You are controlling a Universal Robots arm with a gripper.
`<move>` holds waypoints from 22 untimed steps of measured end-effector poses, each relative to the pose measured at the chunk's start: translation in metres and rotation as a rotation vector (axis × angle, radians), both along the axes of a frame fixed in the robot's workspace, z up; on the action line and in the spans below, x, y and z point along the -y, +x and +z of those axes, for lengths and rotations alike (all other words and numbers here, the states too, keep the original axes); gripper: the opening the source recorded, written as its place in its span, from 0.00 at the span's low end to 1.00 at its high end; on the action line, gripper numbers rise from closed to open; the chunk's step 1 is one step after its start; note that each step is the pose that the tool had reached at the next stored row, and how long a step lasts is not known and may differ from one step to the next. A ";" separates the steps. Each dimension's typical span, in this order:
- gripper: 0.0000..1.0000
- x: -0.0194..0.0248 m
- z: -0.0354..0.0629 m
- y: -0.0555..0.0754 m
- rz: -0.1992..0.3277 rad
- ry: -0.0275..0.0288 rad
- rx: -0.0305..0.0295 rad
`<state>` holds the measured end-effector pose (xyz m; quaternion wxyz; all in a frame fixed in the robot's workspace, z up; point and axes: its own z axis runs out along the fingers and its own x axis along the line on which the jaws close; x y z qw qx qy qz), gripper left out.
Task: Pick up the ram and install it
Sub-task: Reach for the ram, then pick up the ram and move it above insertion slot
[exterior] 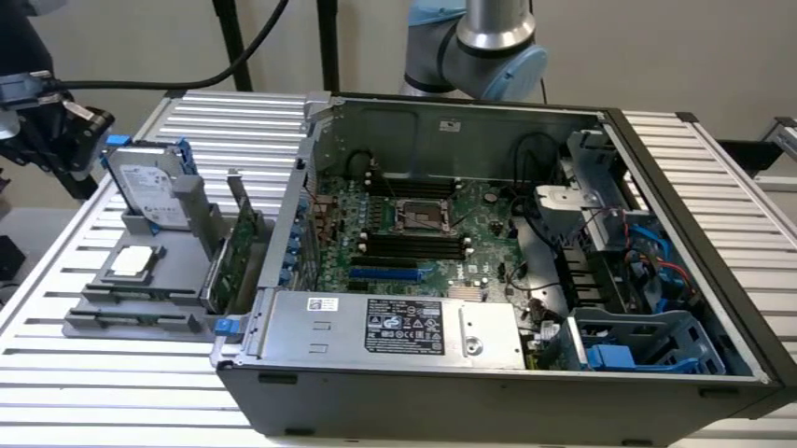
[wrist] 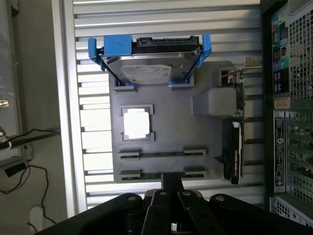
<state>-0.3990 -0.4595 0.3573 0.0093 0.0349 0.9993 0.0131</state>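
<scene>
My gripper (wrist: 172,182) hangs high above a grey holder tray (wrist: 166,127), its dark fingertips pressed together with nothing visible between them. Just ahead of the fingertips, two pairs of grey clips on the tray each carry a thin dark strip seen edge-on. I take the farther strip for the ram (wrist: 161,153); no green shows from this angle. The same tray (exterior: 93,322) lies at the exterior view's left, beside the open computer case (exterior: 498,373). Black memory slots (exterior: 409,245) run across the green motherboard (exterior: 473,224) inside the case.
On the tray stand a hard drive (wrist: 149,68) in a blue frame, a square processor (wrist: 136,122) and an upright expansion card (wrist: 234,147) next to the case wall. The power supply (exterior: 398,327) and blue cables (exterior: 654,252) crowd the case. The arm's base (exterior: 480,47) rises behind.
</scene>
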 end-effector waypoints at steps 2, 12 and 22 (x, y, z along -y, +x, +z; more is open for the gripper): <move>0.00 0.0000 0.0000 0.000 0.000 0.0000 -0.0008; 0.00 0.0000 -0.0003 0.000 0.002 -0.0001 -0.0019; 0.00 0.0000 -0.0046 0.000 0.177 -0.0002 -0.0022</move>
